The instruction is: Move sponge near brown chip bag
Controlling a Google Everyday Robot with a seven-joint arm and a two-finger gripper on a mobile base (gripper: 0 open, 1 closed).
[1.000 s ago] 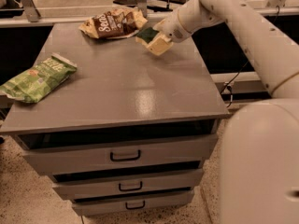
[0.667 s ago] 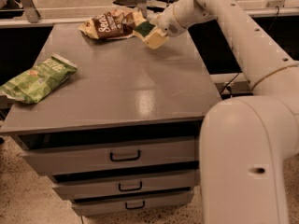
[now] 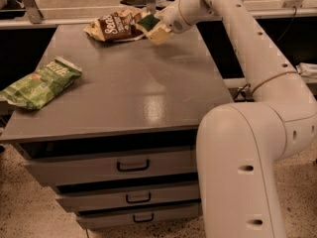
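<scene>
Jaws of the gripper (image 3: 162, 26) are opening around the sponge (image 3: 154, 29), held tilted at the far edge of the grey surface (image 3: 148, 88), dark green face turned up and to the left, pale yellow foam below. The sponge does not touch the surface. Its left end sits just beside the right end of the brown chip bag (image 3: 115, 28), which lies flat and wrinkled near the far rim. A light green chip bag (image 3: 40, 82) lies at the left edge, well apart from both, with bare surface between. The white arm (image 3: 257, 53) reaches in over the far right corner, and its bulky base (image 3: 242, 172) blocks the right ends of the three drawers (image 3: 114, 167) under the surface.
</scene>
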